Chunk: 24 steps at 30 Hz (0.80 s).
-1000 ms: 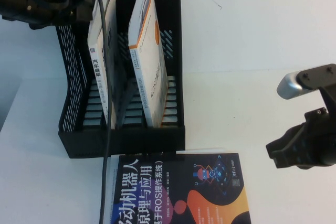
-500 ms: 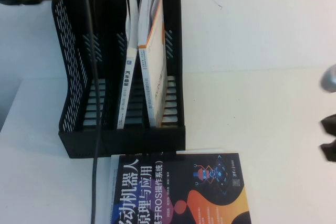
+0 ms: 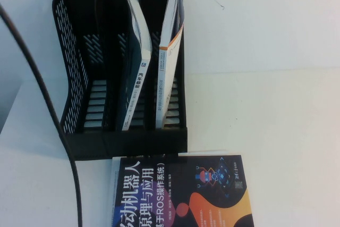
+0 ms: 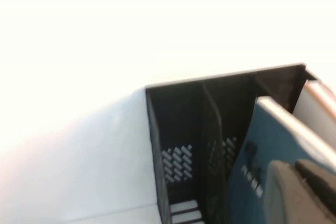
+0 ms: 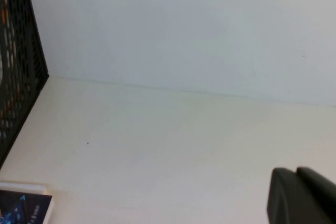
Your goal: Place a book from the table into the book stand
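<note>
Three books show in all. Two stand in the one black plastic file rack with three upright slots (image 3: pixel 79 78): the large softcover with a dark teal cover and white spine (image 3: pixel 135 73) in the middle slot, and a white book with orange edging (image 3: pixel 169 51) in the slot on the robot's right; the third slot holds nothing. One black book with orange shapes and white title (image 3: pixel 180 192) lies flat on the single plain white tabletop (image 3: pixel 265 110). One black cable (image 3: pixel 48 104) crosses the high view.

Of the two tools, only a dark corner of each appears: the left tool (image 4: pixel 299 192) above the rack, the right tool (image 5: pixel 302 195) over bare tabletop.
</note>
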Tool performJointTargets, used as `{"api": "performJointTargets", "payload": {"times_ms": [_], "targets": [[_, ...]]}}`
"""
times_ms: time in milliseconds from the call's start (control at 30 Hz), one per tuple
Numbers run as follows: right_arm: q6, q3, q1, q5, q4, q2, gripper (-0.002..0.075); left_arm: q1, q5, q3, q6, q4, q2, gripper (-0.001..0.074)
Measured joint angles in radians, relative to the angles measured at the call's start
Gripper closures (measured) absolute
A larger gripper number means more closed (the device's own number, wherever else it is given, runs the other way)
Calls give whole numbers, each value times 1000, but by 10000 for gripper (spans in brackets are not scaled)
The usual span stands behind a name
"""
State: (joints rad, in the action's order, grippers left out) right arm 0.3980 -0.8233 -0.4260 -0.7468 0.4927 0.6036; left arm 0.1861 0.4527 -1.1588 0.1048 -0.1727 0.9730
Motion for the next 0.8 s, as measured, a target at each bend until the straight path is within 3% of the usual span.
{"api": "performJointTargets", "payload": {"times_ms": [333, 533, 800], "targets": [[214, 329, 0, 104, -9, -199, 723, 0, -381, 600, 13, 4, -264, 736], [236, 505, 0, 301, -18, -217, 723, 0, -440, 732, 16, 4, -298, 737], [236, 532, 0, 346, -2, -218, 723, 0, -463, 743, 20, 4, -298, 738]]}}
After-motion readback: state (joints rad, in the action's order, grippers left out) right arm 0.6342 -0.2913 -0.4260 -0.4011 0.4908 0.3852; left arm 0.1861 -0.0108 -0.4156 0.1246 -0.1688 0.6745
